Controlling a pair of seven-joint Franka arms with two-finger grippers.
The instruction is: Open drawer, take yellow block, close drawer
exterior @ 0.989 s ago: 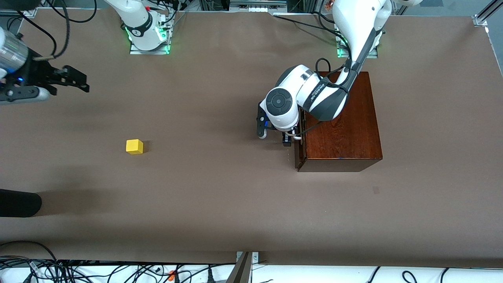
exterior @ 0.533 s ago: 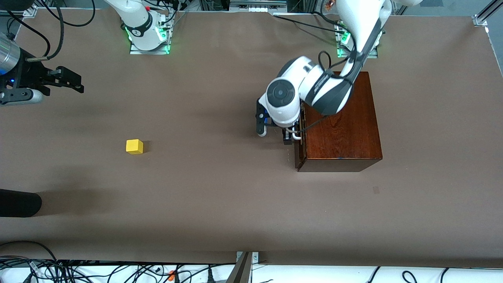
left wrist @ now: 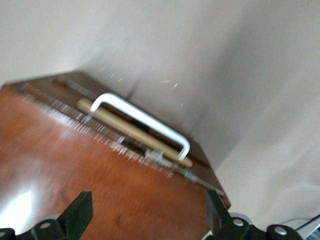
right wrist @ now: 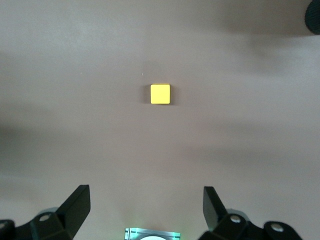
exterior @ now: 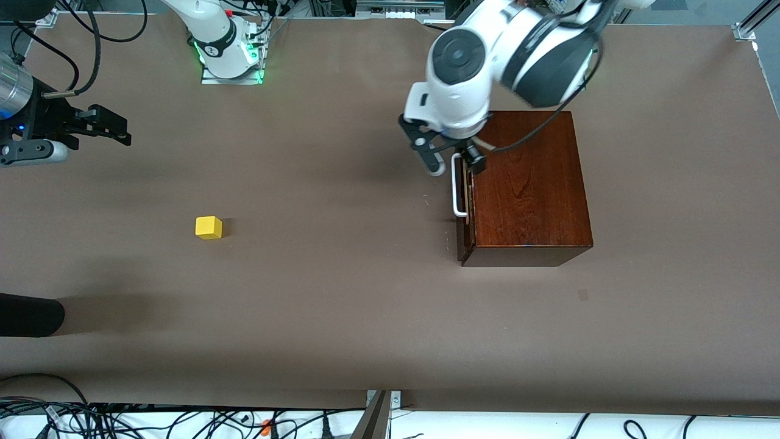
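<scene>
The dark wooden box (exterior: 530, 183) stands toward the left arm's end of the table. Its drawer (exterior: 465, 204) is pushed in or nearly so, and the white handle (exterior: 457, 186) is free; a thin pale strip shows by the handle in the left wrist view (left wrist: 145, 125). My left gripper (exterior: 452, 161) is open and empty, up in the air over the box's edge at the handle's end (left wrist: 147, 215). The yellow block (exterior: 209, 227) sits on the bare table toward the right arm's end. My right gripper (exterior: 119, 131) is open and empty, hovering with the block (right wrist: 160, 94) in its view.
A dark rounded object (exterior: 30, 314) lies at the table's edge at the right arm's end, nearer the front camera than the block. The right arm's base (exterior: 228, 58) stands at the table's top edge. Cables run along the near edge.
My left gripper has lifted off the handle and moved up and toward the bases, uncovering the handle. My right gripper drifted slightly toward the table's end. The block and box have not moved.
</scene>
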